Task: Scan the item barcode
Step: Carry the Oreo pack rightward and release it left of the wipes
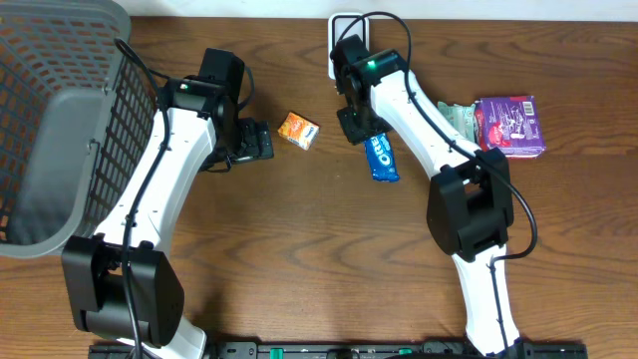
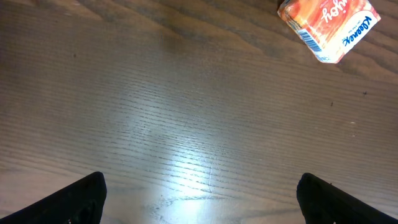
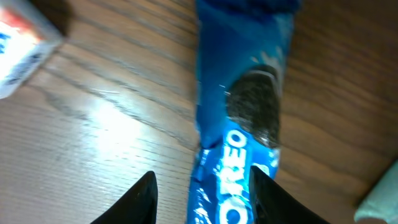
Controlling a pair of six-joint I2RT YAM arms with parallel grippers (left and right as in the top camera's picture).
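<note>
Brown wooden table [image 1: 299,249] fills every view. Your right gripper [image 3: 202,180] hangs with jaws apart astride the Oreo packet [image 3: 242,112], which lies flat right of centre, probably lined up for a pick. Your left gripper [image 2: 200,180] waits wide open over bare wood, the orange packet [image 2: 329,25] at upper right.

Oreo pack [image 1: 384,160] (blue), orange packet [image 1: 298,131], grey basket [image 1: 50,179]

On the table [image 1: 299,249], a basket [image 1: 60,60] sits far left; a tissue pack [image 1: 298,131] lies mid-table, the Oreo pack [image 1: 383,158] to its right, and a box [image 1: 510,125], beside a wrapper [image 1: 458,117], at far right.
</note>
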